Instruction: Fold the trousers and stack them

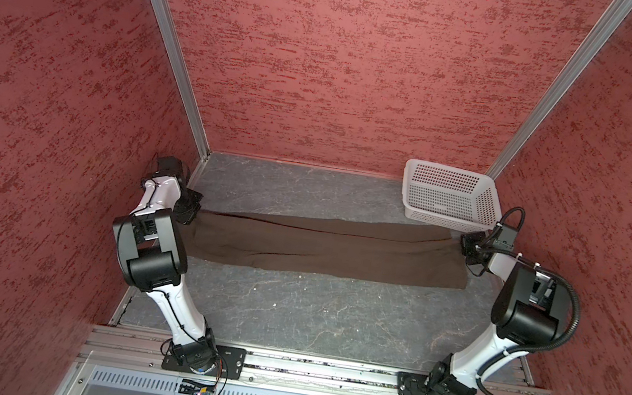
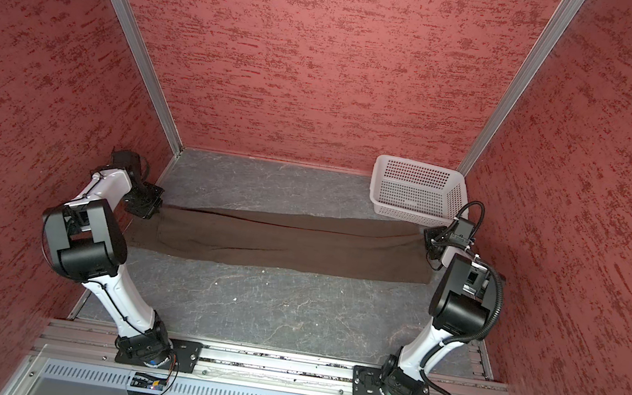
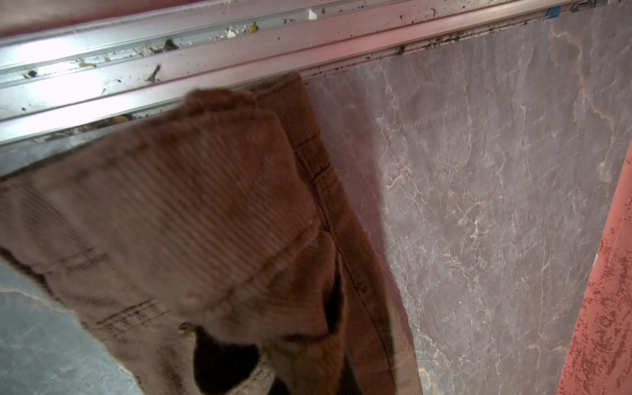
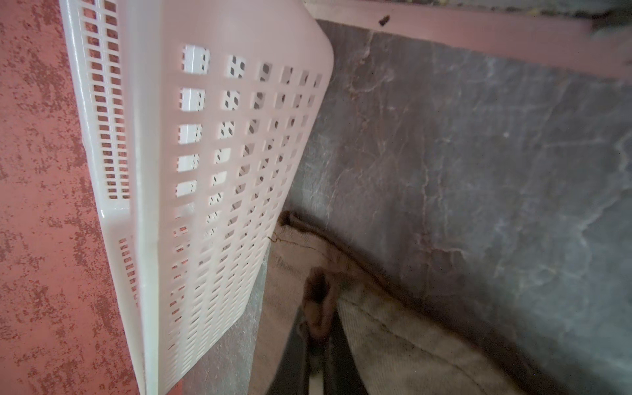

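In both top views, one pair of dark brown trousers lies in a long flat band across the grey veined table. One white perforated basket stands just beside its far right end.

The left gripper and right gripper pinch opposite ends.

The left wrist view shows finely ribbed, bunched cloth.

In the right wrist view, a fold is nipped beside the basket's gridded wall.

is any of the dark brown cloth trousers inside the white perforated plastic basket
No, the basket's floor shows bare; the trousers lie outside it.
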{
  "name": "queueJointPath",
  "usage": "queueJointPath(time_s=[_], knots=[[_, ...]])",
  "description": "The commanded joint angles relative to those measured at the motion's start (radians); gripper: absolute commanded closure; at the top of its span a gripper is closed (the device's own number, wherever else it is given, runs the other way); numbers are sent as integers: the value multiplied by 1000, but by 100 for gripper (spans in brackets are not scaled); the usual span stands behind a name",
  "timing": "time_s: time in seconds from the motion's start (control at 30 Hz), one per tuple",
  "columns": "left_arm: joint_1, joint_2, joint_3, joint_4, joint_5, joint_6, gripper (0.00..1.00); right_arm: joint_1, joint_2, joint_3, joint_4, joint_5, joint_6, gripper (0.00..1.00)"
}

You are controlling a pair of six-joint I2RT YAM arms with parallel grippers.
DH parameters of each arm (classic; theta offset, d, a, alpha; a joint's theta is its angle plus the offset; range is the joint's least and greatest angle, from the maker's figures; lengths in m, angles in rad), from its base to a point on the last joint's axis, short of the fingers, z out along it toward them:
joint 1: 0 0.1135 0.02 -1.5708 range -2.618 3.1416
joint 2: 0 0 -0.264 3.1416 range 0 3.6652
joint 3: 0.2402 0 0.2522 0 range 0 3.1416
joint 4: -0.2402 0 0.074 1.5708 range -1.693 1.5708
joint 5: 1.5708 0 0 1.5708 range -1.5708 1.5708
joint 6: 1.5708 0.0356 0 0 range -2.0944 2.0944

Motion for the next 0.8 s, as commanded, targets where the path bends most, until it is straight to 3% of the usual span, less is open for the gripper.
queueJointPath(time_s=[0.0,0.13,0.2,0.43,0.47,0.57,0.63,0.77], knots=[[-3,35,17,40,-32,0,89,4,22,26,34,73,-4,82],[-2,114,111,9,-46,27,90,4,39,28,3,140,-35,82],[1,164,177,-20,-47,38,93,2,51,35,-16,167,-39,86],[-2,289,350,-80,-36,44,92,1,97,71,-32,203,-15,87],[-2,300,366,-82,-25,45,85,1,100,70,-25,198,-9,87],[-10,326,411,-96,-4,56,48,2,101,70,-12,178,-2,84],[-21,333,435,-100,9,63,32,2,93,67,-21,179,-10,82],[-44,326,469,-119,33,72,29,2,48,42,-32,161,-40,82]])
